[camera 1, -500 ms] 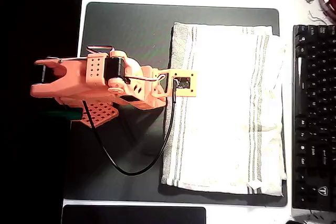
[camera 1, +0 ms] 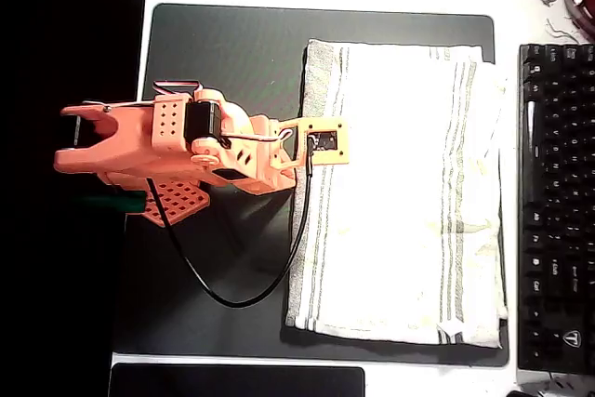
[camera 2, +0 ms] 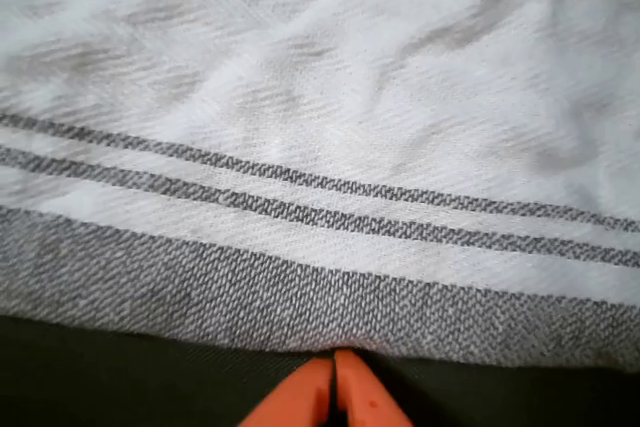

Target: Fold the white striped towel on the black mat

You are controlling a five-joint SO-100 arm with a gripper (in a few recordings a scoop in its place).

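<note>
One arm, orange, reaches in from the left of the overhead view, its wrist over the left edge of the white striped towel [camera 1: 400,192]. The towel lies flat and unfolded on the right half of the black mat [camera 1: 223,62], long axis running top to bottom in the overhead view, stripe groups along its left and right sides; its right margin reaches just about to the mat's right edge, near a black keyboard [camera 1: 556,202]. In the wrist view the gripper [camera 2: 335,387] shows two orange fingertips pressed together, nothing between them — jaws closed and empty. The tips sit over bare mat [camera 2: 120,377], just short of the towel's grey hem band [camera 2: 300,297], which runs nearly straight across the frame directly ahead of them; two thin stripes lie beyond it, then plain wrinkled cloth. Height above the mat cannot be read. Judgement: the fold is not yet begun, and this is the approach to a first grasp. The relation that matters: the towel edge lies straight ahead of the tips and crosswise to them, so the jaws must part, advance a little and straddle the hem before lifting it across toward the far long side. Risk: a thin flat hem on a mat is easy to skid over or pinch too shallowly.
</note>
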